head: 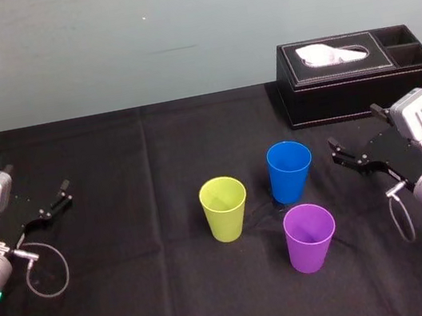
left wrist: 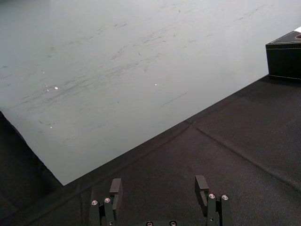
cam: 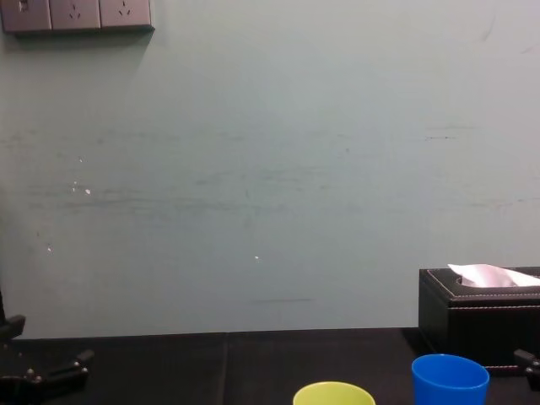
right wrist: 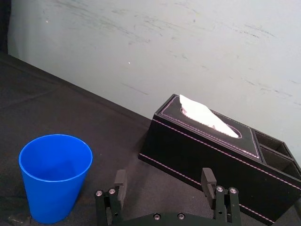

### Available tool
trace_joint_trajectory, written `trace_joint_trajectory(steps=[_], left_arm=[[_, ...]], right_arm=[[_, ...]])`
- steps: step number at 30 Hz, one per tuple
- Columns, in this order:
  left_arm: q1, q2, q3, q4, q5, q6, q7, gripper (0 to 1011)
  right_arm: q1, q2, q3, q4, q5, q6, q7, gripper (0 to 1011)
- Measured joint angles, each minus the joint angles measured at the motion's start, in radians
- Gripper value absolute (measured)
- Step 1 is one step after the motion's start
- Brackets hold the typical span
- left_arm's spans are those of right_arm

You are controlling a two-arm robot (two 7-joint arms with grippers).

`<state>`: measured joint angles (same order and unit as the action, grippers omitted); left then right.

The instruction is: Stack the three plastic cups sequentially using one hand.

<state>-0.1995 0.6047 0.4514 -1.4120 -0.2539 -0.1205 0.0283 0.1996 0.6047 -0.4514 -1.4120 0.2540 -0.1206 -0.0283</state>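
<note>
Three plastic cups stand upright and apart on the black cloth: a yellow-green cup [head: 224, 208] at centre, a blue cup [head: 290, 171] behind and to its right, and a purple cup [head: 311, 236] nearest me. My right gripper [head: 353, 157] hovers open just right of the blue cup [right wrist: 54, 176], holding nothing; the right wrist view shows its gripper [right wrist: 164, 180] spread wide beside that cup. My left gripper [head: 50, 205] sits open at the far left, well away from the cups, and its gripper [left wrist: 158, 187] faces bare cloth. The blue cup [cam: 450, 380] and yellow-green cup [cam: 334, 394] peek up in the chest view.
A black tissue box [head: 355, 73] with a white tissue stands at the back right, behind my right gripper. The black tablecloth [head: 153, 297] covers the table, and a pale wall [cam: 270, 169] rises behind its far edge.
</note>
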Motion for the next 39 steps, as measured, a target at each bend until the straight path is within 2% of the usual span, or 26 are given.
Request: trace_joint_trajectory(steps=[39], left_arm=[[0.0, 0.0, 0.0, 0.0, 0.0, 0.0, 0.0, 1010]], right_arm=[[0.0, 0.0, 0.0, 0.0, 0.0, 0.0, 0.0, 1003]])
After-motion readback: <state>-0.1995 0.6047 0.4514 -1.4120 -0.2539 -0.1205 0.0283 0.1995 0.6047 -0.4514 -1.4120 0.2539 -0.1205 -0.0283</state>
